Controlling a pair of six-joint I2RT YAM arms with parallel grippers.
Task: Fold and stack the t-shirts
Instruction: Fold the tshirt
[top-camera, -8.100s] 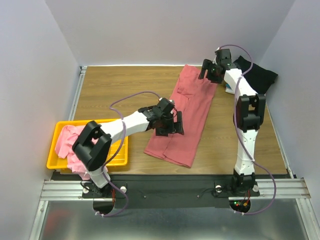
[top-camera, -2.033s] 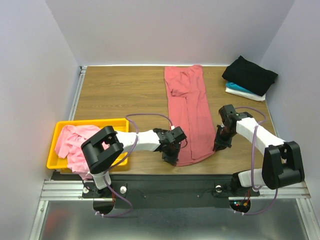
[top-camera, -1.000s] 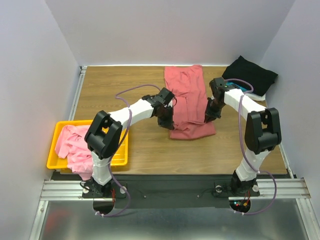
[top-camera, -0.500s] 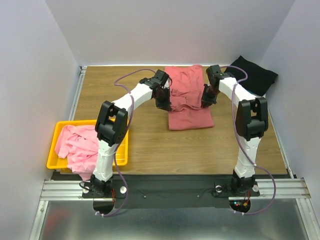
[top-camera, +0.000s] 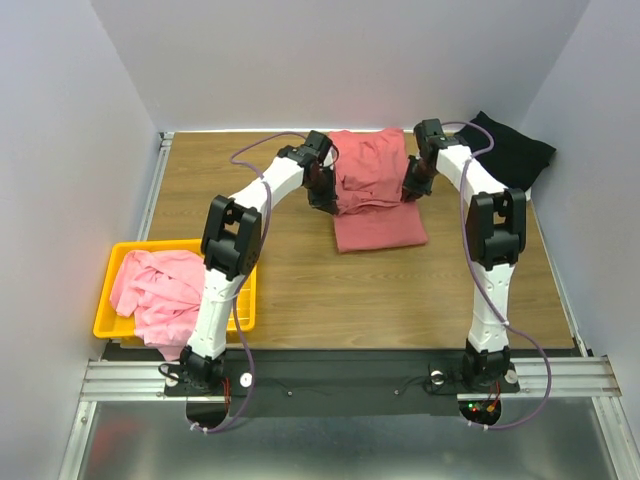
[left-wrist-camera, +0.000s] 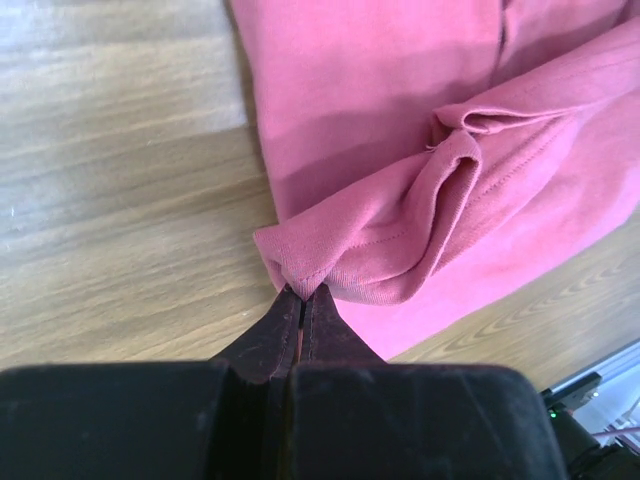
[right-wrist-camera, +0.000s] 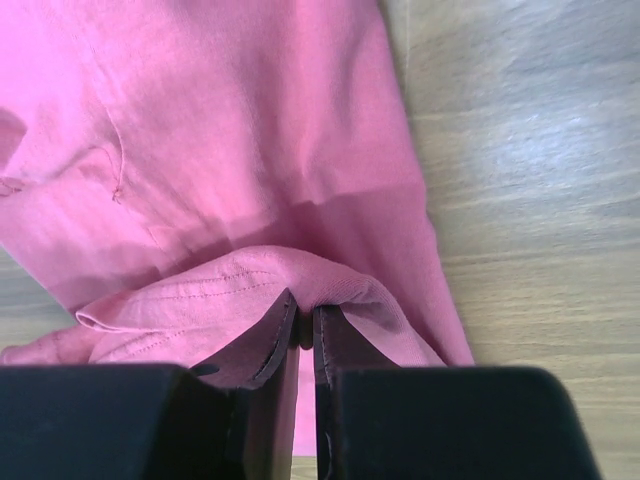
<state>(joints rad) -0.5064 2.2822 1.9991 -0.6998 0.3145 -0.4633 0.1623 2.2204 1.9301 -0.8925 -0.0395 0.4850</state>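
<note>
Since the earlier frame, the hem of the large dusty-red soft cloth t-shirt (top-camera: 378, 225) has travelled farther up the wooden tabletop (top-camera: 230, 190). The left pincer (left-wrist-camera: 302, 296) and right pincer (right-wrist-camera: 306, 322) are each clamped on a hem corner, with the shirt body lying beneath and beyond their tips. Judged mid-fold: the next move calls for laying the hem down partway up the shirt body, then releasing.

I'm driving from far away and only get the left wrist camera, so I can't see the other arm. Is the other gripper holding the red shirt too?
Observer: Yes. The right gripper is shut on a fold of the dusty-red t-shirt, at the opposite edge from yours.
Operator: Where on the table is the shirt?
Observer: From above, it lies on the far side of the table, about midway across.
Operator: Are there any other shirts?
Observer: A black t-shirt sits in the far right corner, and a light pink t-shirt is bunched in the yellow basket at the near left.
</note>
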